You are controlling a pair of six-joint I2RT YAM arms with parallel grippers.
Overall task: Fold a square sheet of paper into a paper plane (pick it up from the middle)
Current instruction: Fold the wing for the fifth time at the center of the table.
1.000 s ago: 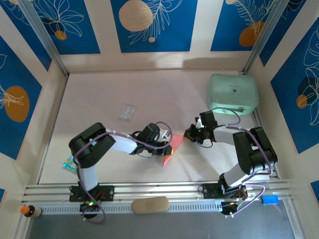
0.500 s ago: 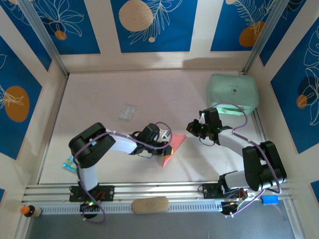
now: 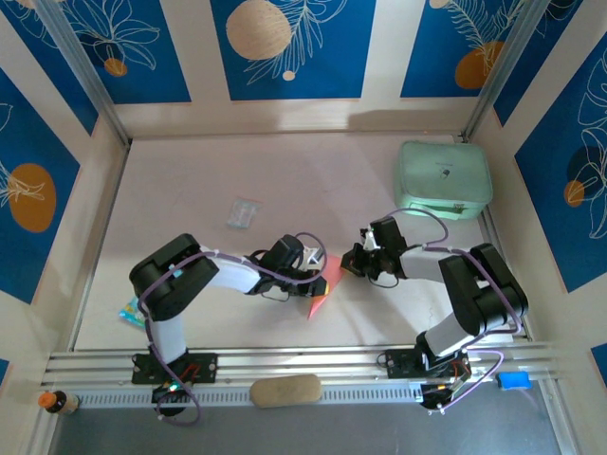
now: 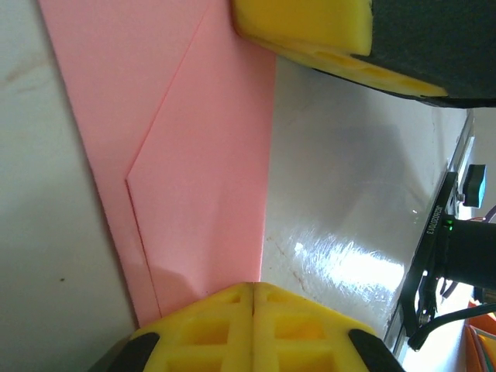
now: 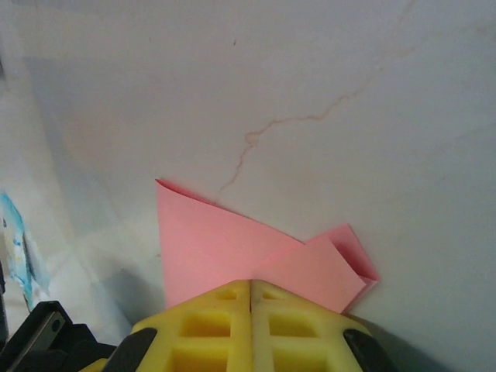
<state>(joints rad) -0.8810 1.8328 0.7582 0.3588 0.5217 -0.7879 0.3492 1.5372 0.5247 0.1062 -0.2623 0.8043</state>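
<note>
Sheet: thin salmon-pink sheet of paper [image 3: 321, 290], matte, already folded into a narrow pointed wedge, lying on the pale glossy table [image 3: 285, 171] between the two arms, towards the front rail.
Left gripper: left gripper [image 4: 254, 288] has its yellow ribbed fingers pressed together, with the tips on the middle of the sheet's left side (no paper seen between them; it looks like pressing down, not pinching).
Right gripper: right gripper [image 5: 250, 284] is likewise closed tight, its tips touching the sheet's opposite edge.
Done: the left wrist view shows one diagonal crease and an overlapped layer. The right wrist view shows a small folded flap beside a larger triangle.
Remaining: judged early to midway. There is no pointed paper plane, centre crease or wings yet.
Writing: none legible. The mint-green rounded case [image 3: 444, 177] has a small dark mark on its lid, too small to read, and the clear plastic packet [image 3: 244, 211] is likewise unreadable.
</note>
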